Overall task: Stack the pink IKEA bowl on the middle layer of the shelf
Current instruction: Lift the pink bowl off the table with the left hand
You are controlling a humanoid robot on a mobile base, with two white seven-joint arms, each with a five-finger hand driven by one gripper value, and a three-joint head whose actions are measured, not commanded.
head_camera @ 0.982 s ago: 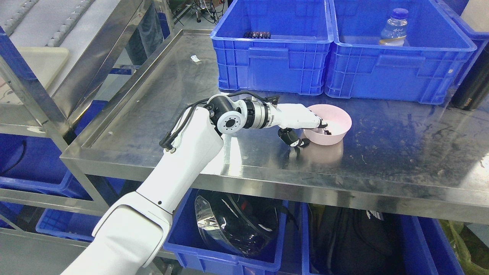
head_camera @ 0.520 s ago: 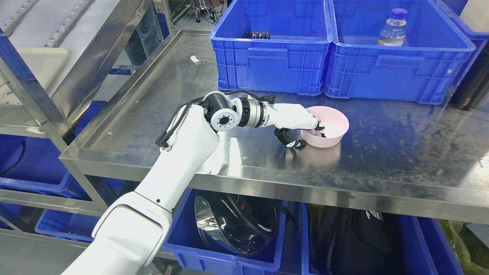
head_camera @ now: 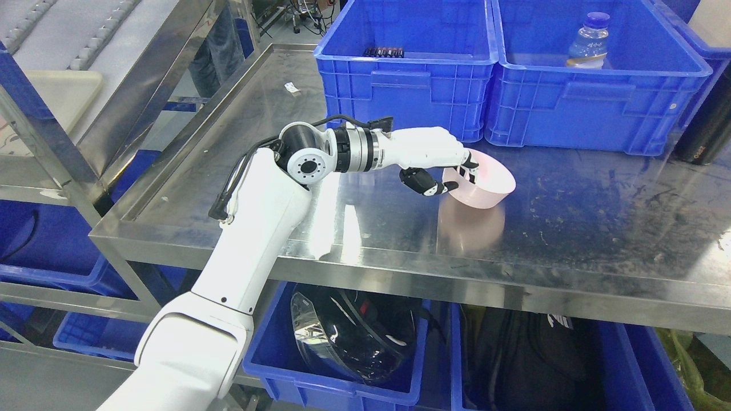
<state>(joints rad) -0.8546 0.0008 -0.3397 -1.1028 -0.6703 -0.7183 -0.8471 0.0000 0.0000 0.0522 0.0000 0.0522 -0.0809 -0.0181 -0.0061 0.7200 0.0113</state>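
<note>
Above scuffed steel shelf (head_camera: 571,228), left hand (head_camera: 442,168) grips round pink bowl (head_camera: 485,185).

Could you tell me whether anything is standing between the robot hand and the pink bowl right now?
No, nothing is. The left robot hand already grips the pink bowl by its near rim and holds it tilted above the steel shelf surface. The blue crates sit behind it, out of the way.

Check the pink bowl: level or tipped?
Tipped. The pink bowl hangs from the left hand, gripped at its near rim, far side lower, above the steel shelf.
</note>
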